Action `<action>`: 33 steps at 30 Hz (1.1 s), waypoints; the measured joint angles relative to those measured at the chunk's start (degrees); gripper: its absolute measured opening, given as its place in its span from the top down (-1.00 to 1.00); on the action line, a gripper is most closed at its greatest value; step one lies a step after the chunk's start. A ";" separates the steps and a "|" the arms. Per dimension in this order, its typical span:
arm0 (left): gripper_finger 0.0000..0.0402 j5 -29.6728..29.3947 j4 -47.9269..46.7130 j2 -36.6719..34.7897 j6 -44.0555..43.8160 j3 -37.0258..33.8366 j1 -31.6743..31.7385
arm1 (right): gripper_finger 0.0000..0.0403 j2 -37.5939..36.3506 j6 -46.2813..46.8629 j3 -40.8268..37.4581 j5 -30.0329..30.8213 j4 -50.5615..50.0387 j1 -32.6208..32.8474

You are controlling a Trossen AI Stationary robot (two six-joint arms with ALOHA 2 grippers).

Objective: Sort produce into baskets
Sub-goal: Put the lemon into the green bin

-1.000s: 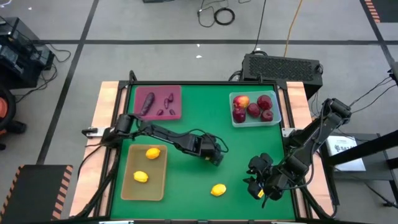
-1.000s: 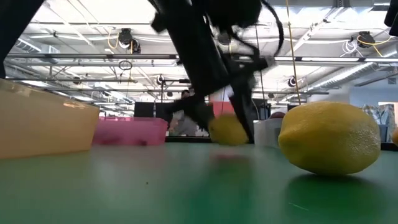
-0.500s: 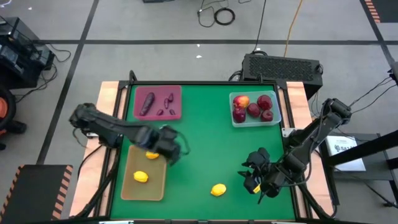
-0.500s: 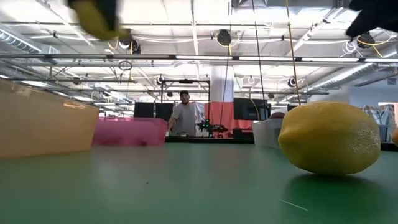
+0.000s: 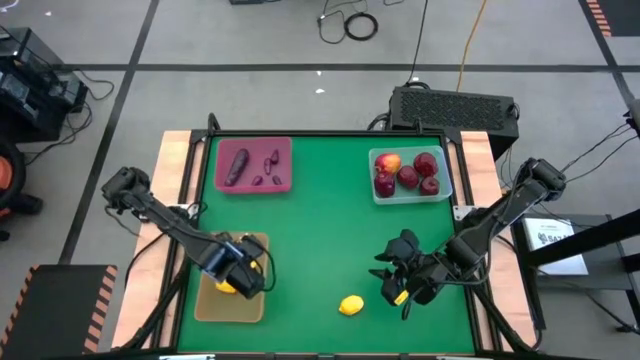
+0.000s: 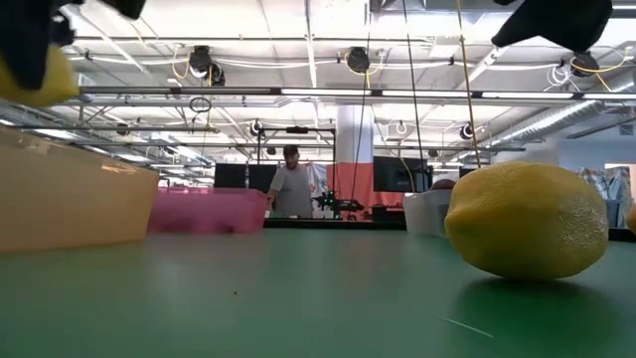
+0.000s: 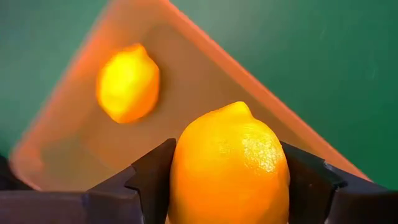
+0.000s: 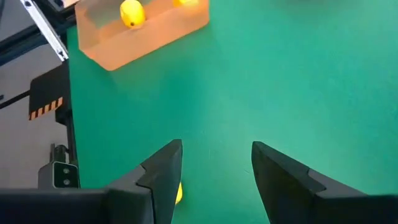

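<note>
Left gripper [image 7: 227, 186] pinching a lemon [image 7: 229, 165] between both dark fingers [image 7: 152, 180], held above the tan-yellow tray [image 5: 208, 298] at the near left of the green table [image 5: 320, 230]; in the high view, hovering over that tray's middle, just beside a second lemon [image 7: 127, 83] lying on the tray floor. Seen low, the gripped lemon raised at the far left edge, over the tan tray wall [image 6: 70, 204]. Right gripper [image 8: 211, 180] about half open, nothing between the fingers, hanging over bare green surface at the near right, just right of a loose lemon [image 5: 350, 305] resting on the table, apart from it. Farther off, maroon tray [image 5: 253, 164] at the far left holding dark purple vegetables [image 5: 237, 166]; clear tray [image 5: 409, 175] at the far right with red apples [image 5: 408, 177] and one orange-tinted fruit [image 5: 389, 163]. Beyond the table in the low view, a person [image 6: 291, 189] standing in the room
</note>
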 joint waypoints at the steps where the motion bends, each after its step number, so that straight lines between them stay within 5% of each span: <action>1: -0.18 0.33 1.20 -0.02 -0.89 -0.98 -0.31 | 0.08 0.00 -0.57 0.00 0.00 0.36 0.00; 21: -0.59 -0.11 5.34 -0.07 -0.81 -3.34 -0.49 | 0.08 0.00 0.42 0.00 -4.74 1.79 0.07; 27: -0.59 -6.41 30.86 0.35 11.51 -3.32 0.53 | 0.08 0.00 0.69 0.00 -6.06 2.08 0.07; 33: -0.59 -16.63 62.84 6.11 42.41 -3.22 1.04 | 0.08 0.00 1.69 0.00 -6.35 2.06 0.62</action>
